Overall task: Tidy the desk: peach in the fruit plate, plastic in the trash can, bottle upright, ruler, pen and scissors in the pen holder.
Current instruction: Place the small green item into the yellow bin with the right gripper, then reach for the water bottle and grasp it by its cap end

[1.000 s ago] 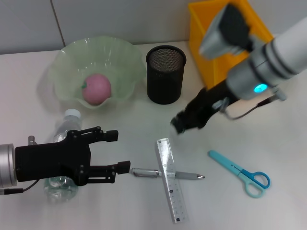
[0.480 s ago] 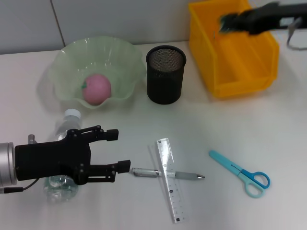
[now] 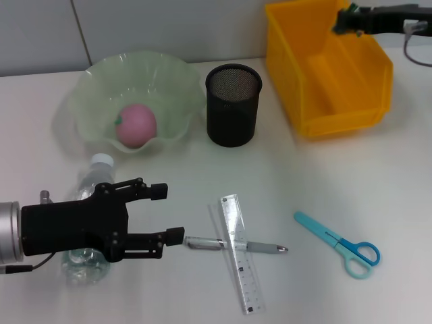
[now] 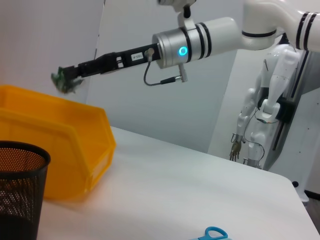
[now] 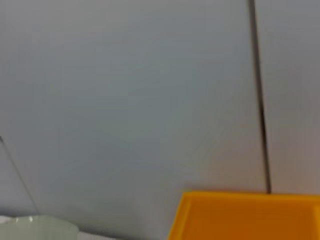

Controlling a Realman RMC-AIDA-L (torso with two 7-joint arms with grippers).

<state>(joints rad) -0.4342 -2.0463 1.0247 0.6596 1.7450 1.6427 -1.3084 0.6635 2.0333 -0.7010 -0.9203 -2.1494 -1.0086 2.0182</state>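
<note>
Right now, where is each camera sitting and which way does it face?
Head: on the robot's head, looking down at the desk; the open left gripper shows near the bottle, and the right gripper holds the plastic over the trash can.
Left wrist: low over the desk, looking across to the right gripper, the plastic and the right arm.
Right wrist: facing the back wall, none of the robot in view.
All three share the trash can; head and left wrist also share the pen holder.
</note>
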